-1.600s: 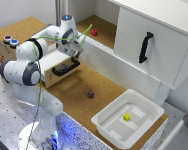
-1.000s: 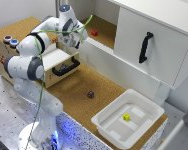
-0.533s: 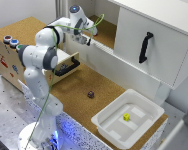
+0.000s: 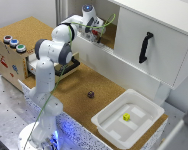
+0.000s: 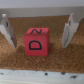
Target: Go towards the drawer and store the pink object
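Note:
In the wrist view the pink object [image 5: 37,43], a reddish-pink cube with dark letters on its faces, rests on a cork surface. My gripper [image 5: 39,45] is open, with one finger on each side of the cube and a gap to both. In the exterior view the gripper [image 4: 95,31] reaches into the cork-floored recess behind the low white wall, and the cube shows between its fingers. The drawer [image 4: 74,67] stands pulled out from the wooden box [image 4: 9,60] with coloured buttons, partly behind my arm.
A white tray [image 4: 110,131] holding a small yellow cube [image 4: 126,117] sits at the front on the exterior view's right. A dark maroon piece [image 4: 90,94] lies on the cork table. A white cabinet door [image 4: 159,55] with a black handle borders the recess.
The arm has swung away from the drawer toward the exterior view's right and farther back, bringing the gripper into the recess beside the cabinet door.

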Robot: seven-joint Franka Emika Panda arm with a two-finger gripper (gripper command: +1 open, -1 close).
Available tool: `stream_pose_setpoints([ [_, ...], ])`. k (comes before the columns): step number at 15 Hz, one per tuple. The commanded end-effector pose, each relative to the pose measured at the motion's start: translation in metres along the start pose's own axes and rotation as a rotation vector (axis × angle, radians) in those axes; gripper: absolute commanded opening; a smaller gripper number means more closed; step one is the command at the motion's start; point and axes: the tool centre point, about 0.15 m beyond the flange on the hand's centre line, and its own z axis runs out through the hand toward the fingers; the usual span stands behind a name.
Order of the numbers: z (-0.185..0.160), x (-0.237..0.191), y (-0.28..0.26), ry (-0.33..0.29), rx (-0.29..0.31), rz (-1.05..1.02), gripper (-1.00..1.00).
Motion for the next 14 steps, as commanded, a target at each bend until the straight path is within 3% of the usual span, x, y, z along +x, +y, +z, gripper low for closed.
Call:
stream_pose_setpoints([
  [1, -0.011, -0.01, -0.011, -0.049, -0.084, 0.013, -1.0],
  [6, -0.055, -0.03, -0.037, 0.02, -0.116, 0.004, -1.0],
  [9, -0.079, -0.05, -0.055, 0.03, -0.124, -0.012, -1.0],
  [11, -0.094, -0.073, -0.068, 0.024, -0.119, -0.011, -1.0],
  [14, -0.107, -0.128, -0.091, -0.038, -0.09, 0.008, -1.0],
])
